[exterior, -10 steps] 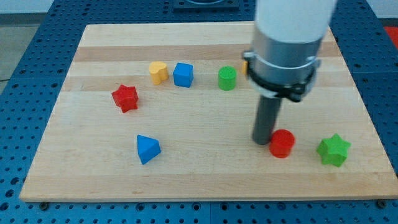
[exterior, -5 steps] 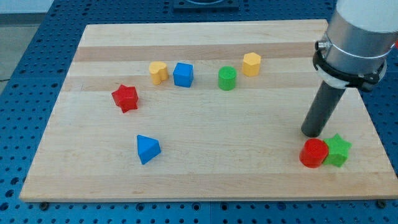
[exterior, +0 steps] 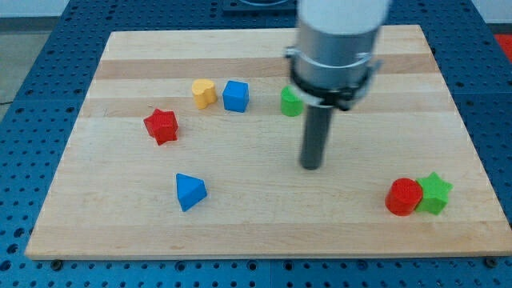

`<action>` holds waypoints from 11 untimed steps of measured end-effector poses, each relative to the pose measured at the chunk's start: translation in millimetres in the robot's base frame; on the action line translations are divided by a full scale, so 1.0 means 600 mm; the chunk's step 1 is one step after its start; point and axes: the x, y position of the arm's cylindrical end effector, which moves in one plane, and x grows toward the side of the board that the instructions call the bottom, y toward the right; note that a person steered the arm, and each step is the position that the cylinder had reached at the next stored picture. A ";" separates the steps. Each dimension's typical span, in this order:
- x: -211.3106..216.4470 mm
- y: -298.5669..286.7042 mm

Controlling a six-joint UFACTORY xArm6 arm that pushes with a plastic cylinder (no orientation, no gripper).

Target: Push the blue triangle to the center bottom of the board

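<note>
The blue triangle (exterior: pixel 190 192) lies on the wooden board (exterior: pixel 256 232) at the lower left of centre. My tip (exterior: pixel 310 166) stands near the board's middle, well to the right of the blue triangle and a little above it in the view, not touching any block. The arm's body hides part of the top centre of the board.
A red star (exterior: pixel 162 126) is at the left. A yellow block (exterior: pixel 204 93), a blue cube (exterior: pixel 235 96) and a partly hidden green cylinder (exterior: pixel 289 102) form a row near the top. A red cylinder (exterior: pixel 403 198) touches a green star (exterior: pixel 434 194) at the lower right.
My tip has moved left from beside the red cylinder and green star to the board's middle. The arm now hides the yellow hexagon and part of the green cylinder. The red cylinder has moved right, up against the green star; the other blocks have not moved.
</note>
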 end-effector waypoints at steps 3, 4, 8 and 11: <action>0.022 -0.294; 0.077 -0.326; 0.043 -0.204; -0.011 -0.176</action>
